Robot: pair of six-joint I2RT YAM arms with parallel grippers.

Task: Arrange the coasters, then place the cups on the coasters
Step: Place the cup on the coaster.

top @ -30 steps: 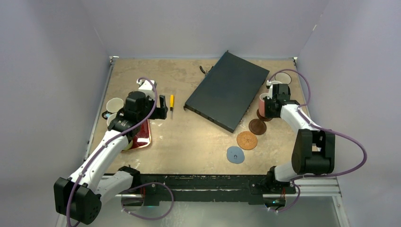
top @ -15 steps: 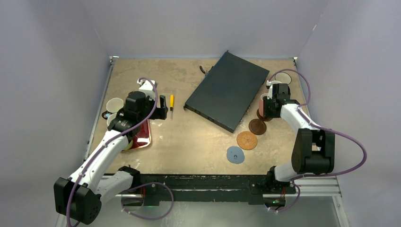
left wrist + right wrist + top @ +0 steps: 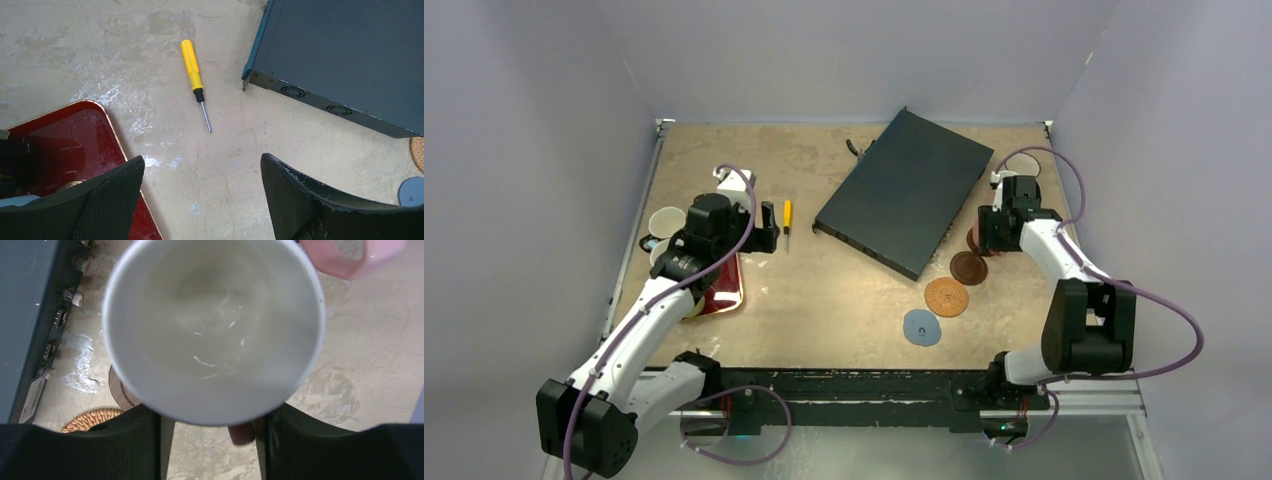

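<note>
A pink cup [image 3: 215,325] with a cream inside fills the right wrist view, standing on a dark brown coaster [image 3: 120,390] by the box. My right gripper [image 3: 212,412] is open, its black fingers [image 3: 125,440] parted on either side of the cup. In the top view a second dark brown coaster [image 3: 968,267], the cork coaster [image 3: 946,296] and the blue-grey coaster [image 3: 922,327] run in a line towards the front. Two more cups [image 3: 667,221] sit at the left edge and one [image 3: 1024,165] at the far right. My left gripper [image 3: 202,165] hangs open over bare table.
A large dark flat box [image 3: 904,190] lies diagonally at the back middle. A yellow screwdriver [image 3: 195,75] lies left of it. A dark red tray [image 3: 75,140] with a gold rim sits under the left arm.
My right gripper's jaws have opened off the pink cup, and the gripper has shifted slightly right. The left arm has not moved.
</note>
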